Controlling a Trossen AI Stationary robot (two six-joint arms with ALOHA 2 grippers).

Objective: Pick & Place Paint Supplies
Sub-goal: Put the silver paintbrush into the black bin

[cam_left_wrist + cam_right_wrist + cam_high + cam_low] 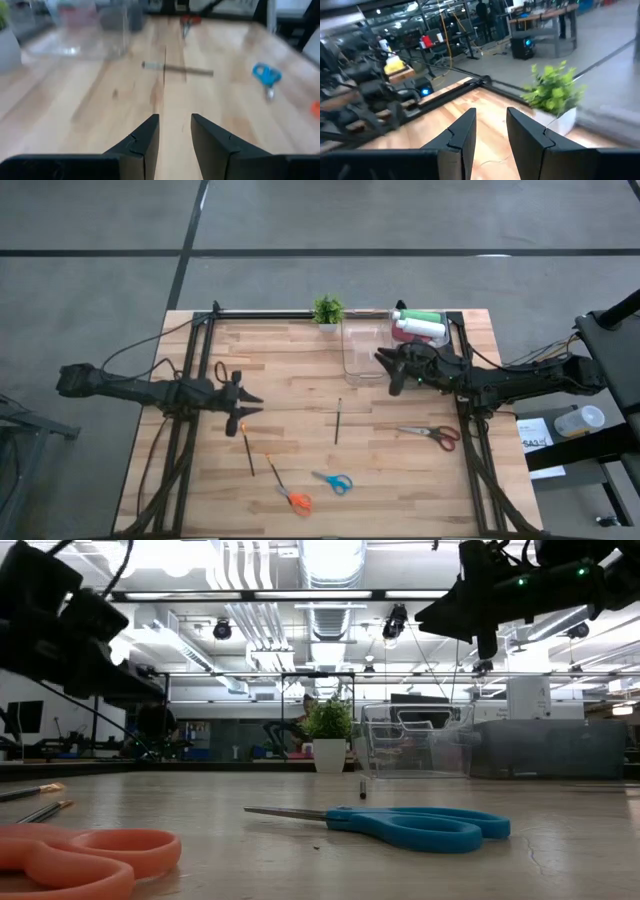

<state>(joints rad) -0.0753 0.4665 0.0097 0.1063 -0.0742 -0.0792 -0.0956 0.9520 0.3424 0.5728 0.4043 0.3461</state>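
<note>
Landmark: the clear bin [365, 348] at the table's far edge; every place below is reckoned from it.
Orange-tipped brush [246, 448]: farthest from the bin on the near-left side, lying flat among the orange scissors [294, 500] and blue scissors [334, 482], which are not paint supplies.
Dark brush [338, 421]: lying alone on the wood, on the near side of the bin and closest to it of the brushes.
Brush handling: likely light, stiff and thin, prone to roll; it probably wants a pinch across the middle of the shaft, fingers set square to its length.
Left gripper [246, 398]: well to the bin's left, above the table, fingers a narrow gap apart and holding nothing; the dark brush shows ahead of it in its wrist view.
Right gripper [392, 372]: above the near part of the bin, raised off the table, fingers slightly parted and empty.
Squeeze bottles [418, 326]: green, white and pink-red, lying against the bin's far-right side.
Bottle handling: probably light, smooth and soft-walled; grip the body midway, gently.
Potted plant [327, 311]: just left of the bin; leave it.
</note>
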